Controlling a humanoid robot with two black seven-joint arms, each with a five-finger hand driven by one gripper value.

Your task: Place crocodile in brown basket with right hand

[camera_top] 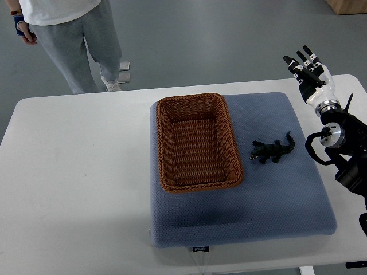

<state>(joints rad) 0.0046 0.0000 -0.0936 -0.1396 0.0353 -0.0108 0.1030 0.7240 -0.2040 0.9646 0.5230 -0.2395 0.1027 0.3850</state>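
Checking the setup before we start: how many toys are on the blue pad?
1. The crocodile lies on the pad, right of the basket, apart from it. The basket looks empty, so nothing seems hidden.

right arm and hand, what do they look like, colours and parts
The right hand has black fingers with pale, light-coloured segments near the tips and a white palm shell. Below it sits a silver metal wrist ring, then a black forearm with a round silvery joint cap. A black cable loops out beside that joint. No sleeve or readable marking shows.
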